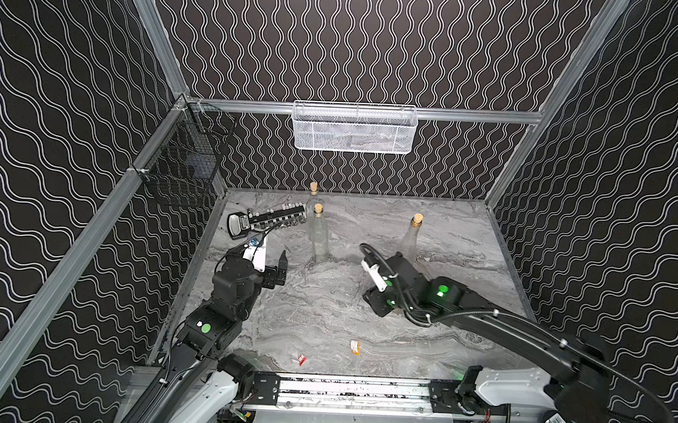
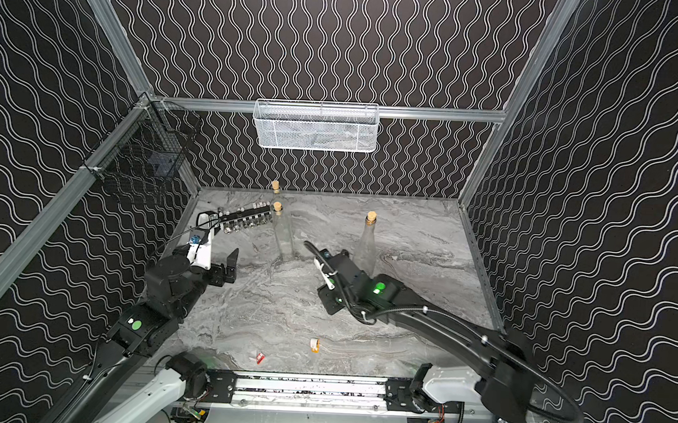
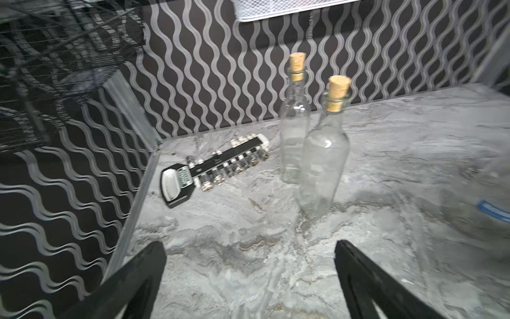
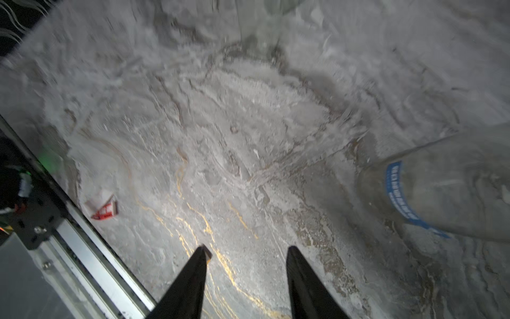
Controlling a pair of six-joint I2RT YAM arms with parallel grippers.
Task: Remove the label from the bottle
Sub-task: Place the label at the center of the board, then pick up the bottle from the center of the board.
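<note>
Three clear glass bottles with cork stoppers stand on the marble table. The rightmost bottle (image 1: 410, 239) (image 2: 367, 241) carries a blue label (image 4: 394, 193) as a band near its base; that label (image 3: 494, 210) is also blurred at the edge of the left wrist view. My right gripper (image 4: 248, 251) is open over bare table, nothing between its fingers, a short way from that bottle (image 4: 455, 187). In both top views its fingers are hidden under the wrist. My left gripper (image 1: 271, 257) (image 3: 249, 245) stands wide open and empty, in front of the other two bottles (image 3: 320, 165).
A red-and-white paper scrap (image 1: 301, 359) (image 4: 105, 210) and an orange-and-white scrap (image 1: 355, 346) lie near the front rail (image 1: 353, 393). A socket set on a black holder (image 1: 266, 219) lies at the back left. A white mesh basket (image 1: 353, 126) and a black wire basket (image 1: 182, 162) hang on the walls.
</note>
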